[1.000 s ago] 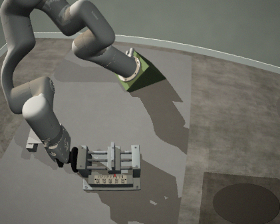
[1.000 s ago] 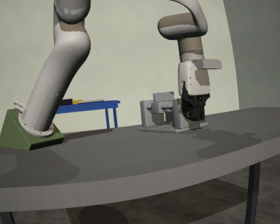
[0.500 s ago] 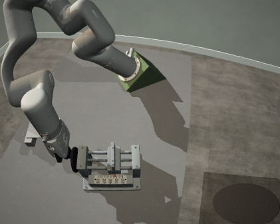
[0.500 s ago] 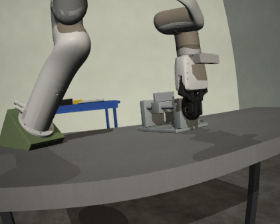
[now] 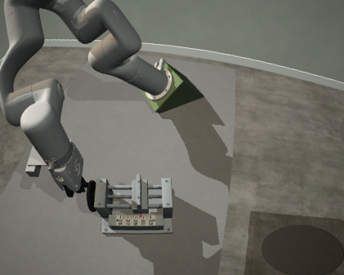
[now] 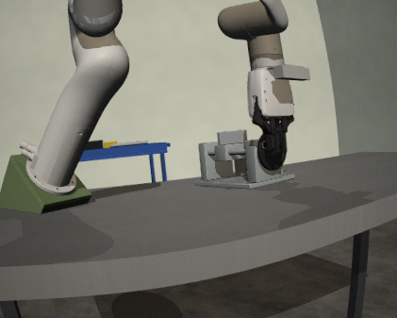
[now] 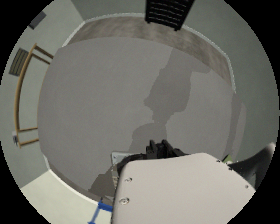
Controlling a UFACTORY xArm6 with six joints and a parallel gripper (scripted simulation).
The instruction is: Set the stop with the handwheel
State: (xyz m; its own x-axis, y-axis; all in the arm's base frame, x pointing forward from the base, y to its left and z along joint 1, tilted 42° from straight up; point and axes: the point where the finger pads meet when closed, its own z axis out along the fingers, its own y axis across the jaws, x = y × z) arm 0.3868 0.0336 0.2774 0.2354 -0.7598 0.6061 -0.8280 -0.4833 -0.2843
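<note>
Handwheel (image 5: 91, 195): a black disc on the left end of my grey fixture (image 5: 136, 222), well in from the table's (image 6: 184, 224) front edge. Gripper (image 5: 78, 188) is clamped on its handle. Red pointer (image 5: 140, 215) sits mid-scale; I can't read the numbers.

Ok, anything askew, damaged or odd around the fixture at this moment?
Nothing stands out. The fixture sits flat on the table, its rods level and the stop upright between the end plates. The gripper is clamped on the handwheel at the fixture's end.
</note>
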